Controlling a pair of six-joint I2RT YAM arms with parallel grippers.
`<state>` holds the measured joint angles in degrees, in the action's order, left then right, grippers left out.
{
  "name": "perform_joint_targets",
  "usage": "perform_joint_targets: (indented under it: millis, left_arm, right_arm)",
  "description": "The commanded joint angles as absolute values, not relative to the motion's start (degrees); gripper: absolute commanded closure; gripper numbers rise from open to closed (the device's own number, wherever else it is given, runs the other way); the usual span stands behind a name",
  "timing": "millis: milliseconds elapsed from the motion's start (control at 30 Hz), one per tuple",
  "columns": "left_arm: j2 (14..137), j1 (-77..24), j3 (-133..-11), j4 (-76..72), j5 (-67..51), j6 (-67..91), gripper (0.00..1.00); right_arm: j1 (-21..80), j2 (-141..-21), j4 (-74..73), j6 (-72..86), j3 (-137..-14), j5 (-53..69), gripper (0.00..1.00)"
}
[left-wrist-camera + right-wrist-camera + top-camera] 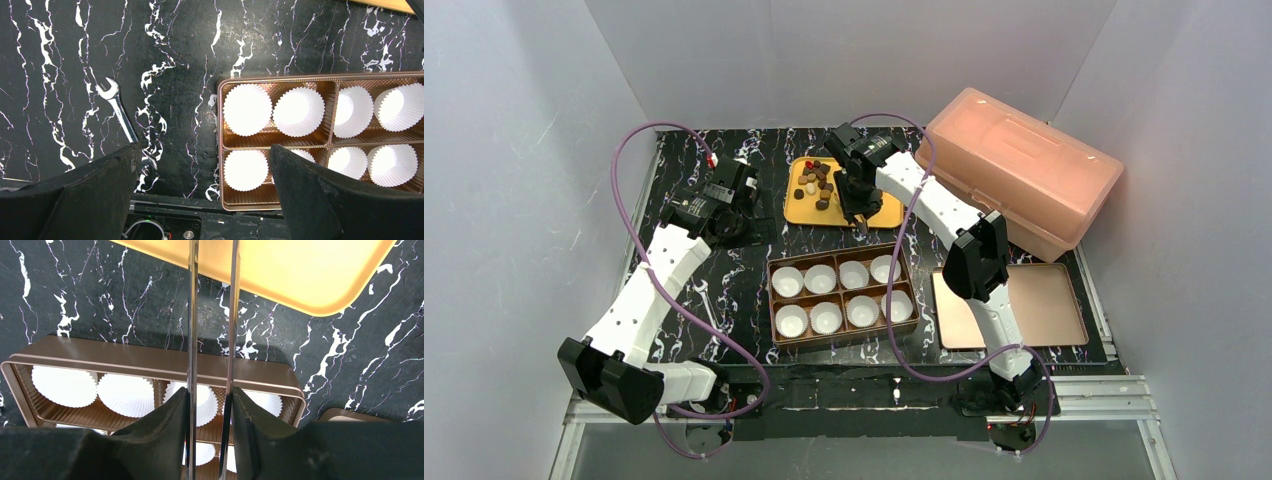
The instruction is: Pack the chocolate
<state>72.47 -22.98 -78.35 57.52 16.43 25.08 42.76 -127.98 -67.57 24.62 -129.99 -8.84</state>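
The chocolate (817, 180), several small dark, light brown and cream pieces, lies on a yellow tray (796, 208) at the back. My right gripper (861, 207) hangs over the tray's right part, shut on thin metal tongs (192, 315). The tongs' tips run out of the wrist view, where the gripper (210, 395) looks over the tray (300, 270) and the box. A brown box (770, 300) holds several white paper cups (821, 279), all empty. My left gripper (740, 222) is open and empty left of the tray; its wrist view (204, 147) shows the box (220, 140).
A pink plastic case (1021, 170) stands at the back right. The box's flat lid (1009, 305) lies right of the box. A small wrench (707, 300) lies left of the box, also in the left wrist view (120, 107).
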Motion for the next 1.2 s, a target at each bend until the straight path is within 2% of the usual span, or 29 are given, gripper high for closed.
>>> perform_joint_targets:
  millis: [0,667,1167]
  left_arm:
    - [70.85,-22.59,-77.91,58.86,16.35,24.87,0.01]
    - [71.34,-22.54,-78.15,58.62,16.78,25.31,0.01]
    - [71.78,-22.24,-78.17,57.97,16.79,24.72,0.00]
  right_arm:
    - [42.89,-124.98,-68.33,23.77,-133.48,-9.17,0.60]
    - [42.83,-117.69,-70.75,24.37,-135.06,-7.59,0.64]
    - [43.85,-104.42,-71.46,27.13,-123.75,-3.19,0.67]
